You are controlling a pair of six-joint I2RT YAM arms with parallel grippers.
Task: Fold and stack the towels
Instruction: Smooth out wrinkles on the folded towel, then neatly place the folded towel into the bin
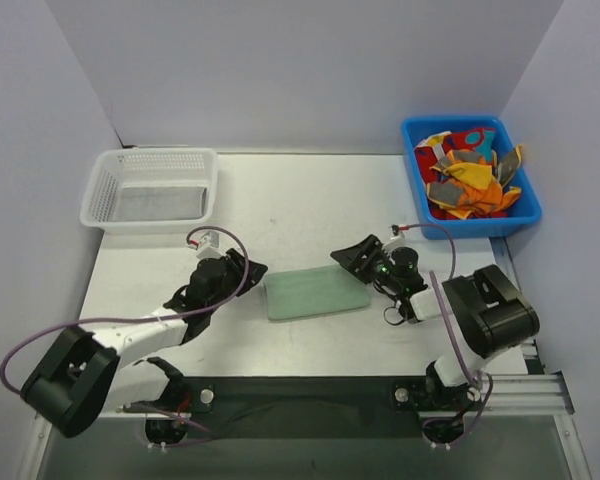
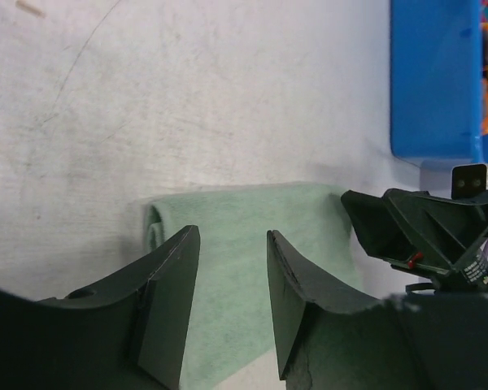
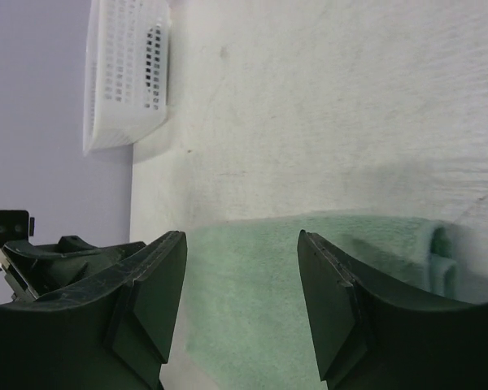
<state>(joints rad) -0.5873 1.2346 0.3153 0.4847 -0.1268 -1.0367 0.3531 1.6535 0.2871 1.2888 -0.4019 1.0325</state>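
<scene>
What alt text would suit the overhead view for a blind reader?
A folded pale green towel lies flat between the left gripper and right gripper. A white basket holds a grey towel; a blue bin holds crumpled colourful towels.

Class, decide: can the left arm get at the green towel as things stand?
Probably yes: the green towel lies flat beside the left arm, its open jaws at the towel's edge, nothing between them.

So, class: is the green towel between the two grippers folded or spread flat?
Folded. The green towel shows a rounded, doubled-over edge at one end in both wrist views.
</scene>
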